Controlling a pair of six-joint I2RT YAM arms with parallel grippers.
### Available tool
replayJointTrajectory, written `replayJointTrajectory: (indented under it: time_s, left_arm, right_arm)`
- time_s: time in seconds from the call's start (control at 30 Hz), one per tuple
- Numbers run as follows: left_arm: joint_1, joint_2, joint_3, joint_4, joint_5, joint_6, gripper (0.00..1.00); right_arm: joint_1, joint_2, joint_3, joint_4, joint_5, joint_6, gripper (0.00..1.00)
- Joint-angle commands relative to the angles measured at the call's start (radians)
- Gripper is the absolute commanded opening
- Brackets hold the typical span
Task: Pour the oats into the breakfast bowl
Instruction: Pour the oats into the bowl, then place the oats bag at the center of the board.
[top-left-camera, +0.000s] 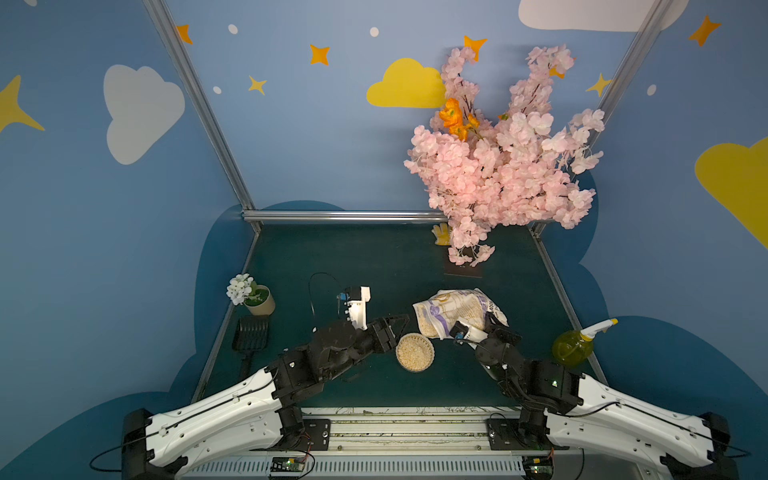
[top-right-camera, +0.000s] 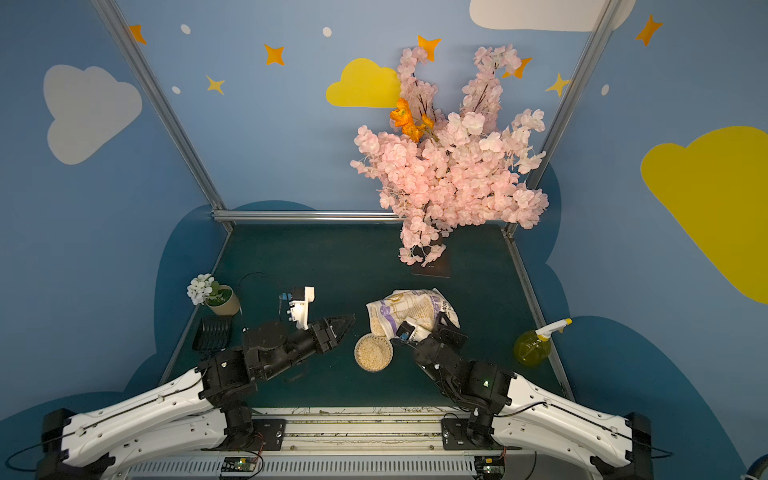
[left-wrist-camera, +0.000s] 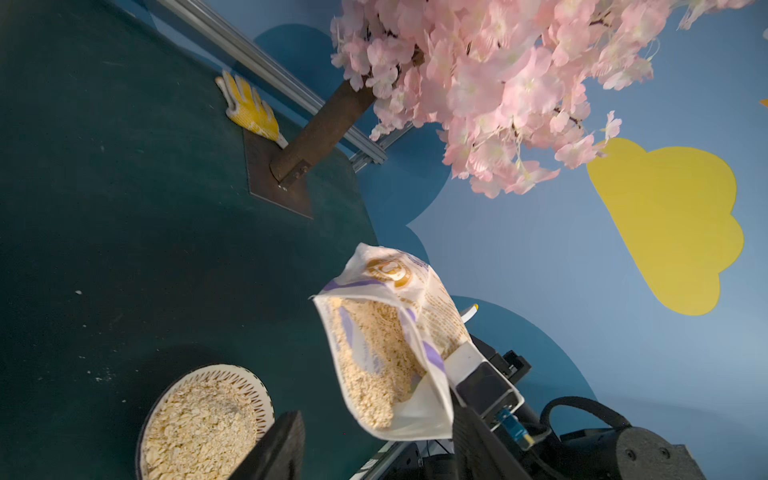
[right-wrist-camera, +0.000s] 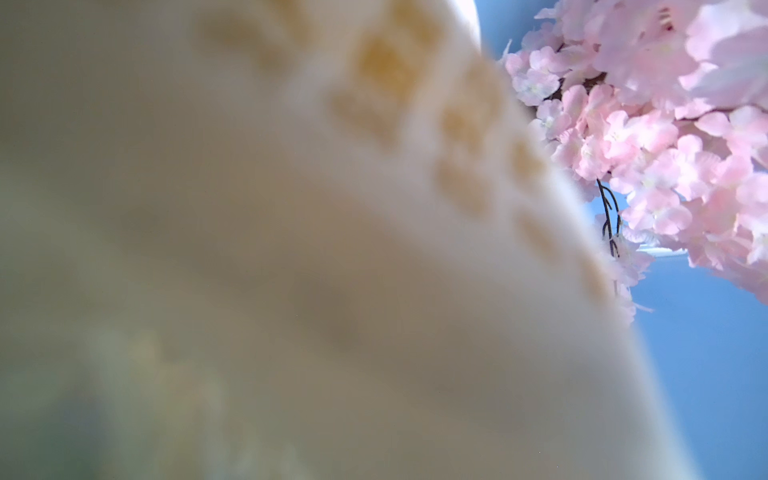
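Note:
The breakfast bowl (top-left-camera: 414, 352) (top-right-camera: 373, 352) (left-wrist-camera: 203, 419), cream-white with lattice sides, stands on the green table and is heaped with oat flakes. Just behind and right of it, the white printed bag of oats (top-left-camera: 457, 309) (top-right-camera: 411, 309) (left-wrist-camera: 386, 345) hangs tilted, its lower end over the bowl's far rim. My right gripper (top-left-camera: 493, 322) (top-right-camera: 444, 322) is shut on the bag's right end. The bag (right-wrist-camera: 291, 249) fills the right wrist view as a blur and hides the jaws. My left gripper (top-left-camera: 401, 322) (top-right-camera: 349, 321) (left-wrist-camera: 374, 446) is open just left of the bag, holding nothing.
A beige pot with white flowers (top-left-camera: 259, 301) and a black slotted scoop (top-left-camera: 249, 336) sit at the left edge. A yellow-green spray bottle (top-left-camera: 573, 347) stands at the right edge. The pink blossom tree (top-left-camera: 498, 166) and a yellow glove (top-left-camera: 441, 235) are at the back right.

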Motion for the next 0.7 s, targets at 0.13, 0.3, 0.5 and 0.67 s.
replayJointTrajectory:
  time_s: [0.13,0.3,0.5,0.67]
  left_arm:
    - [0.006,-0.064,-0.04,-0.055,-0.097,0.047,0.62]
    - [0.007,-0.042,-0.033,-0.03,-0.083,0.051,0.61]
    - [0.005,0.043,-0.001,0.076,0.004,0.062,0.59]
    - [0.003,0.129,0.045,0.093,0.063,0.058,0.59]
  right_arm:
    - [-0.074,-0.046,0.112,0.122,-0.077,0.418,0.0]
    - [-0.114,-0.108,0.051,0.206,-0.25,0.596,0.0]
    - [-0.156,-0.219,-0.085,0.311,-0.403,0.809,0.0]
    - [-0.163,-0.327,-0.219,0.407,-0.426,0.914,0.0]
